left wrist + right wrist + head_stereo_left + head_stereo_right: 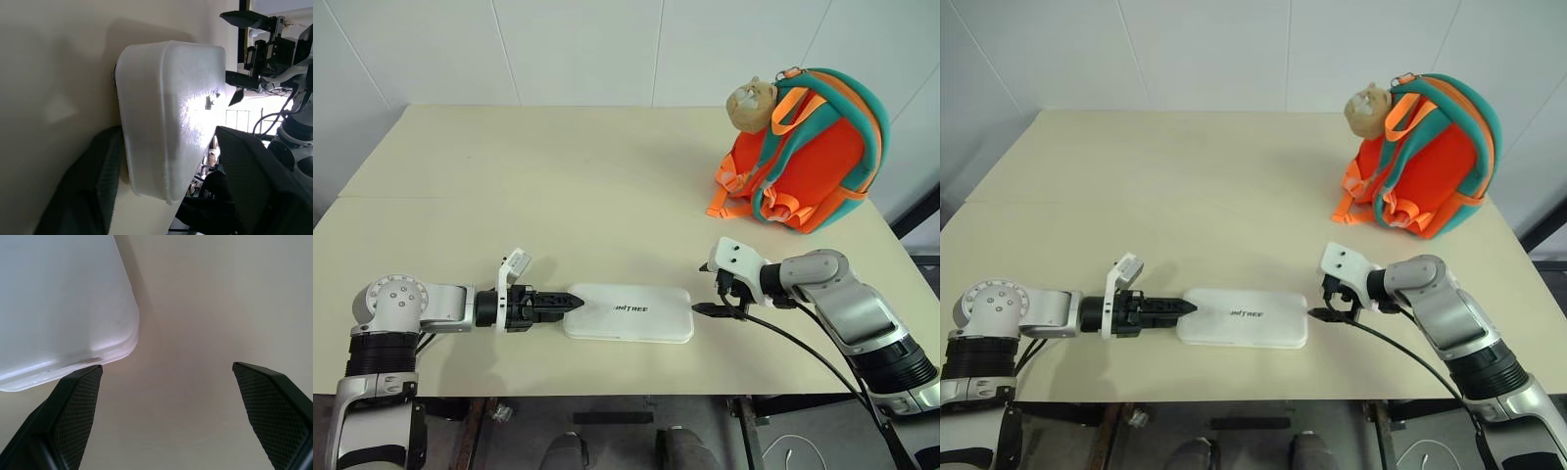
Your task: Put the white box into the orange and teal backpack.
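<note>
The white box [628, 312] lies flat near the table's front edge, its lettering facing up. My left gripper [570, 302] is at the box's left end. In the left wrist view one finger [83, 196] sits low by the table under that end, and the other finger [254, 171] stands off the box's top face with a gap, so the gripper is open around it. My right gripper [710, 308] is open just past the box's right end, with a box corner [122, 333] beside one fingertip. The orange and teal backpack [822, 166] stands upright at the back right.
A tan plush head [751, 103] hangs on the backpack's upper left side. The cream table [558, 196] stretches bare between the box and the backpack. A black cable [803, 352] trails from my right wrist over the table's front edge.
</note>
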Controlling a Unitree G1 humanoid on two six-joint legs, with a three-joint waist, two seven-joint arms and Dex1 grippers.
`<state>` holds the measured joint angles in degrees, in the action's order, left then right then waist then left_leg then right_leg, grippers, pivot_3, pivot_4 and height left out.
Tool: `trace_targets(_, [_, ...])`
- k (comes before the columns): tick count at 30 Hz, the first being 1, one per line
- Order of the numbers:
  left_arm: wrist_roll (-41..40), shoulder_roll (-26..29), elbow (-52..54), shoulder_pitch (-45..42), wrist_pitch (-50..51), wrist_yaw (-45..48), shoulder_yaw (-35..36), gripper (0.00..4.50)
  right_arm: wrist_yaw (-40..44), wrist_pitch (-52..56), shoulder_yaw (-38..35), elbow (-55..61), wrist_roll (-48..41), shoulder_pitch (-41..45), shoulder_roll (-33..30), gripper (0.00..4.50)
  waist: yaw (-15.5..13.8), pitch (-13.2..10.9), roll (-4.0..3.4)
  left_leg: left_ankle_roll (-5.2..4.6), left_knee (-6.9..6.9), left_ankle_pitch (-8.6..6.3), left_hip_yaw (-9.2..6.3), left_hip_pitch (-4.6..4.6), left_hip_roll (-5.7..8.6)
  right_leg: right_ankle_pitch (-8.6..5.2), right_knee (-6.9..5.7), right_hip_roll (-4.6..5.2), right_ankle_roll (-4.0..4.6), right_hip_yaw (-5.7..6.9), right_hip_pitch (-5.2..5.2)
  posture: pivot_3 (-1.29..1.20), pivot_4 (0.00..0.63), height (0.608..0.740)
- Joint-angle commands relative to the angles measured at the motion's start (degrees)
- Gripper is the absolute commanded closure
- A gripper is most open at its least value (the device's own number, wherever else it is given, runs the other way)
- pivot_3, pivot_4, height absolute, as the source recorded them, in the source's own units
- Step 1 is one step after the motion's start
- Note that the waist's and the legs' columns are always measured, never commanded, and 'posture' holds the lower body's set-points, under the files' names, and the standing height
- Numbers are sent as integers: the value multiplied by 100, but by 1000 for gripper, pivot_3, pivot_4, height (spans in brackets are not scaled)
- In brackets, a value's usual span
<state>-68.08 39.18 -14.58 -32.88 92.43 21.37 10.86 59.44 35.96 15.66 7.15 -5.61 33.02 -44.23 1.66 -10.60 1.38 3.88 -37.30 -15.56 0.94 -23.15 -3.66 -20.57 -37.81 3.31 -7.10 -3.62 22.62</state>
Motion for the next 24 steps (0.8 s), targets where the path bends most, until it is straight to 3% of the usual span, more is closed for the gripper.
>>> trace_targets(1, [139,-11,164,-37,7,282,-124,2448,9,-82,-23,128,17,56,8,0,1,0,0,0,1,0,0,0,0,0,1,0,0,0,0,0,150,740])
trace_targets(4, [306,-34,372,-5,-7,495,-238,3059,17,-87,-38,127,28,54,10,0,0,0,0,4,3,2,1,0,1,0,4,0,0,0,-1,0,150,740])
trace_targets(14, [994,30,1106,247,-697,1324,-574,3068,19,-103,-101,119,77,33,43,0,-4,2,3,2,-1,12,-8,5,6,8,7,0,-3,1,-17,0,150,740])
trace_targets(24, [1417,-287,1387,580,-1798,1846,-368,3068,-24,-64,-165,121,95,-37,87,0,0,2,4,-19,5,22,-14,7,6,26,10,-1,-1,3,-18,0,150,740])
